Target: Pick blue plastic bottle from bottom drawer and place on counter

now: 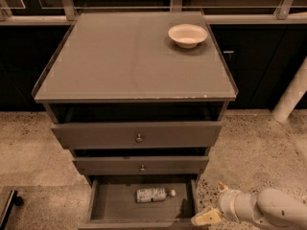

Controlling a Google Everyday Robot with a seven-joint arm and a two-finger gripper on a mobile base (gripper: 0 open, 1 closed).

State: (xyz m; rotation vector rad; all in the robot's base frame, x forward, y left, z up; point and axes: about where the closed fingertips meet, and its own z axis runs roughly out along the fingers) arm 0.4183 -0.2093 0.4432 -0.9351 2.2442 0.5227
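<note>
The blue plastic bottle (153,194) lies on its side on the floor of the open bottom drawer (115,204), cap pointing right. The counter (120,56) is the grey cabinet top above. My gripper (214,202) is at the lower right, just outside the drawer's right front corner, level with it. Its cream fingers (206,218) are spread apart and hold nothing. It is right of the bottle and apart from it.
A cream round bowl (187,34) sits at the counter's back right corner. Two wider knobbed drawers (138,137) stand slightly open above the bottom one. A white post (291,95) stands at the right. The floor is speckled stone.
</note>
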